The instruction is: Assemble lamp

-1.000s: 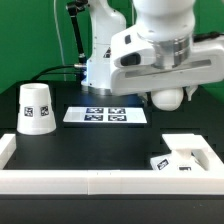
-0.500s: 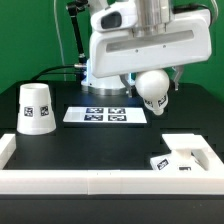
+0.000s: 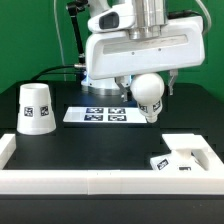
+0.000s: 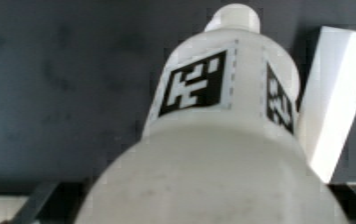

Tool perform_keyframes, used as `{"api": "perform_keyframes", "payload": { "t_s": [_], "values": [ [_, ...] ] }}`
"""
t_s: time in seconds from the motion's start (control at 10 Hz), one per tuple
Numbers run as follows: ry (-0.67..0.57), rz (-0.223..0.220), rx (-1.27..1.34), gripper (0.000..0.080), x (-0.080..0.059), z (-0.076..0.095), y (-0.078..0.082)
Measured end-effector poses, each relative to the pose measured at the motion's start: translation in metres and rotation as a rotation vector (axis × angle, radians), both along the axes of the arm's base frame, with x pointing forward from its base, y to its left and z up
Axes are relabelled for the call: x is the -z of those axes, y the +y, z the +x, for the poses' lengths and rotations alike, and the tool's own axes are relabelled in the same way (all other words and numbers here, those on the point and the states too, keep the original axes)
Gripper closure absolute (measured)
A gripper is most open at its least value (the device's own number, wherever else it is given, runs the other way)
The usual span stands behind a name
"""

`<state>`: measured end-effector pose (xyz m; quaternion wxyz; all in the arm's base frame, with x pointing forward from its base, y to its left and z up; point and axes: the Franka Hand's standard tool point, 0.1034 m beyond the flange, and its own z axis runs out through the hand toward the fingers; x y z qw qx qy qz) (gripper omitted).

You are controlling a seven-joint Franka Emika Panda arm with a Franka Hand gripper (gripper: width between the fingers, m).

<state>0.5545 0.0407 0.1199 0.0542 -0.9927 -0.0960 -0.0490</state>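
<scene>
- Exterior view, item one: my pincer, closed on the round end of the bulb, jaws parted only by the ball's width.
- Bulb: held in the air, clear of the desk, narrow end pointing down and a little tilted. It hangs over the end of the marker board at the exterior view's right.
- Change: within the last second my wrist has swung round and carried the bulb from the exterior view's right toward the desk's middle. It has also risen slightly.
- Wrist view: bulb fills the picture, tags showing on its neck.
- Base: flat in the near corner at the exterior view's right, nothing on it.
- Shade: upright near the edge at the exterior view's left.
- Judgement: the bulb now looks turned for seating but is not yet over the base.
</scene>
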Motion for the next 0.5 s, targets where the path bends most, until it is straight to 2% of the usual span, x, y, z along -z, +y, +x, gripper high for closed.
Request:
{"api": "perform_keyframes", "payload": {
  "t_s": [0.1,0.3,0.5],
  "values": [
    [-0.03,-0.009,-0.049,0.0223,-0.002,0.005,-0.005],
    [-0.078,-0.032,-0.119,0.0223,-0.009,0.016,-0.005],
    [-0.098,-0.036,-0.108,0.0223,-0.006,0.014,-0.008]
  ]
}}
